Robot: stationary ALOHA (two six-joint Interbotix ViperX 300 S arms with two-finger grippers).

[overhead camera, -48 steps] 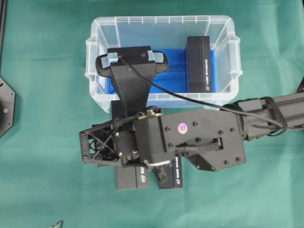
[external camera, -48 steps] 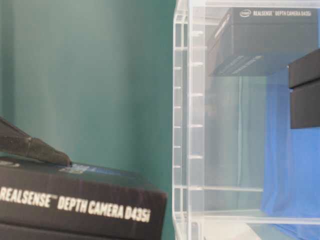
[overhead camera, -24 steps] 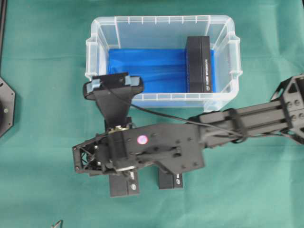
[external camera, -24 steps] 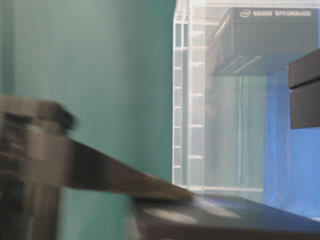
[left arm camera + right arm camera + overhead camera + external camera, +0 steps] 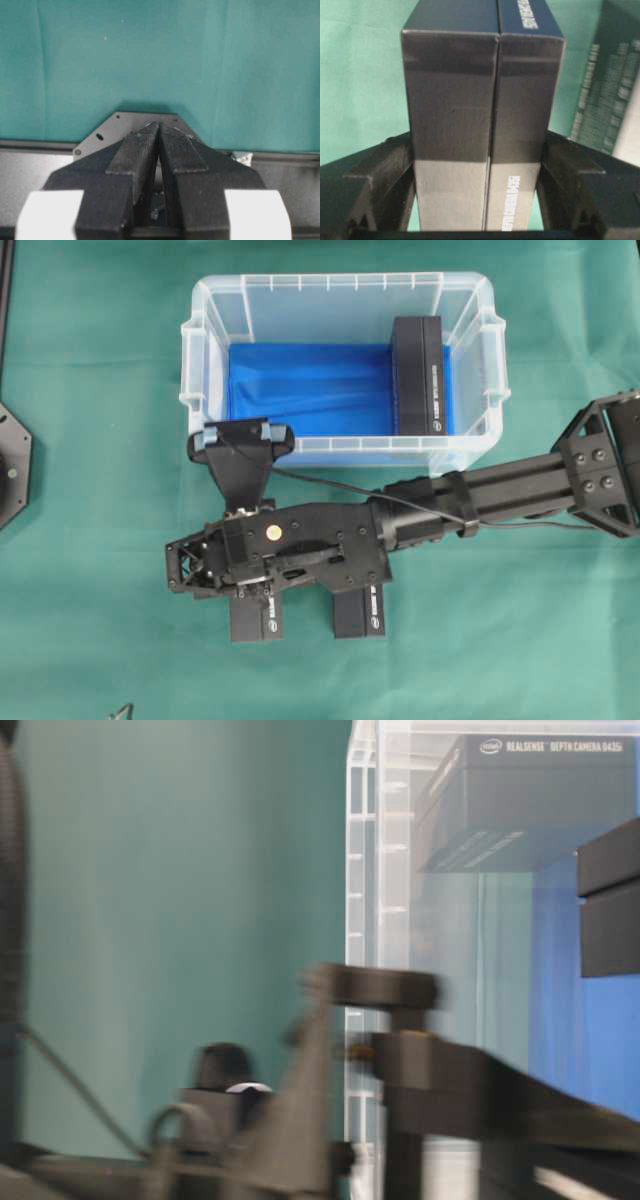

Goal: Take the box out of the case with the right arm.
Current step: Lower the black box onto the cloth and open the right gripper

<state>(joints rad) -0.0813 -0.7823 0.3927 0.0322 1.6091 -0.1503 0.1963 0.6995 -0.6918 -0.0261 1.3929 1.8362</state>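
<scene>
We count three black boxes. Left to right: one box [image 5: 256, 618] on the green desk [image 5: 90, 490], sitting between the fingers of the right claw [image 5: 477, 165], whose jaws stand wide on either side of it; a second box [image 5: 358, 612] just beside it; a third box [image 5: 419, 376] inside the one clear case [image 5: 340, 285], at its right end. The left claw [image 5: 159, 145] is pressed closed, empty.

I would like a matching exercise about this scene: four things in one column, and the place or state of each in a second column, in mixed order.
1 case
2 left gripper
3 held box
4 box in the case

a shut, empty
b in the right gripper
c on the blue lining
d translucent plastic

Pairs: 1-d, 2-a, 3-b, 4-c
</scene>
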